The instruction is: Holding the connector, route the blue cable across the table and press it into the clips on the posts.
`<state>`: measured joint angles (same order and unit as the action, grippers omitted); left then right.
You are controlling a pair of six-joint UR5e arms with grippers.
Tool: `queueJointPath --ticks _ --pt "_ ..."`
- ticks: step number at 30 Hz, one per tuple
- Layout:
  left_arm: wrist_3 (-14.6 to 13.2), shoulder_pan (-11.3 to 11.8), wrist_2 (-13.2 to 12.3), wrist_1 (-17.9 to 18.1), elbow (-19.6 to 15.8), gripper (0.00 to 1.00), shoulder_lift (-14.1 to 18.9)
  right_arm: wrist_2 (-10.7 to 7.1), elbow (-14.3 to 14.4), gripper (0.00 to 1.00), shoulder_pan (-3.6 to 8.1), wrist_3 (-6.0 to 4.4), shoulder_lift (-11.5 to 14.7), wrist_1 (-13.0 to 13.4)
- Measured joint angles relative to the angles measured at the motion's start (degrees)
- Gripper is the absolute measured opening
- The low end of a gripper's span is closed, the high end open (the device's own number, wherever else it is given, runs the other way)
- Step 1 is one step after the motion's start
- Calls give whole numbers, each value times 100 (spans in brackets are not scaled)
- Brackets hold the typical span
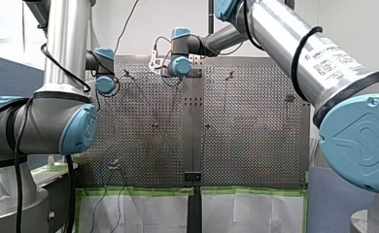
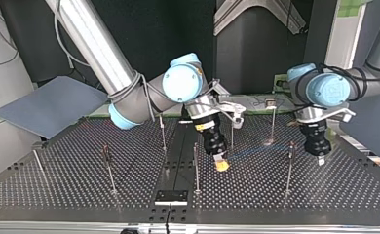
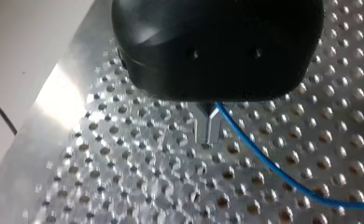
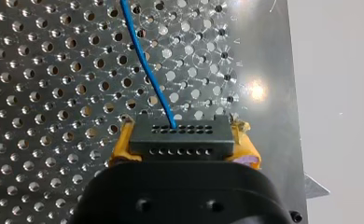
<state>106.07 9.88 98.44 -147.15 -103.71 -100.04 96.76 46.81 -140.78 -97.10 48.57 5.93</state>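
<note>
In the right wrist view my right gripper (image 4: 182,142) is shut on a black connector (image 4: 180,135), which sits crosswise between its yellow pads (image 4: 120,148). The blue cable (image 4: 143,60) leaves the connector's face and runs ahead over the perforated table. In the top view that gripper (image 2: 221,165) hangs low near the table's middle, beside a thin post (image 2: 196,168). A faint blue cable (image 2: 249,152) leads from it toward my left gripper (image 2: 320,158) at that view's right. In the left wrist view my left gripper's (image 3: 207,137) metal fingers are pressed together just above the plate, with the cable (image 3: 264,163) coming out at them.
Several thin posts stand on the table, among them one (image 2: 289,168) beside my left gripper, another (image 2: 273,122) behind it and one (image 2: 109,168) at the top view's left. A small black plate (image 2: 171,196) lies at the near edge. A grey board (image 2: 51,105) leans at the far left.
</note>
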Motion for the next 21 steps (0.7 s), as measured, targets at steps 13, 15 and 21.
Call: queueJointPath --ticks 13,15,21 --pt "44 76 133 -83 -1 0 -10 -17 0 0 -9 27 0 -3" --pt "54 62 132 -104 -4 0 -4 -21 0 0 -14 29 0 -3" --pt "50 26 155 -322 -5 54 16 -16 0 0 -31 31 0 -6"
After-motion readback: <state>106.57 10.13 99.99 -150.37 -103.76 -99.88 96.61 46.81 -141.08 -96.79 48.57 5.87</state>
